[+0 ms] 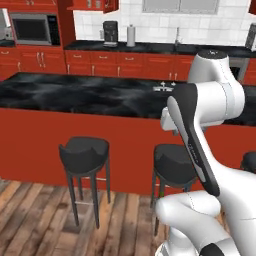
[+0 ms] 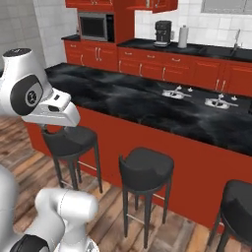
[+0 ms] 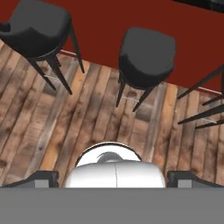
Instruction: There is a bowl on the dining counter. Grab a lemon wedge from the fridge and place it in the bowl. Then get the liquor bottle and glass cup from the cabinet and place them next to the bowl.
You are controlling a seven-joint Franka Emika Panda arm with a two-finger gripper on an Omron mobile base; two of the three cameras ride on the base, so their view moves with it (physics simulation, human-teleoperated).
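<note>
The dining counter (image 1: 75,92) (image 2: 147,106), with its black veined top and red front, runs across in front of me. My gripper (image 3: 113,179) hangs over the wooden floor on the stool side of the counter and points down. Its fingertips (image 3: 41,177) stand far apart at the view's bottom corners with nothing between them, so it is open. In the right base view the hand (image 2: 59,114) sits at the left, above a stool. Red wall cabinets (image 1: 95,5) (image 2: 157,5) hang at the back. The bowl, lemon wedge, fridge, liquor bottle and glass cup are out of view.
Black round stools (image 1: 84,152) (image 2: 146,167) (image 3: 146,57) line the counter's front. Two small grey fixtures (image 2: 176,92) sit on its top. A microwave sits in a tall red cabinet, and on the back wall counter stand a coffee machine (image 2: 163,33) and a paper roll (image 2: 183,37).
</note>
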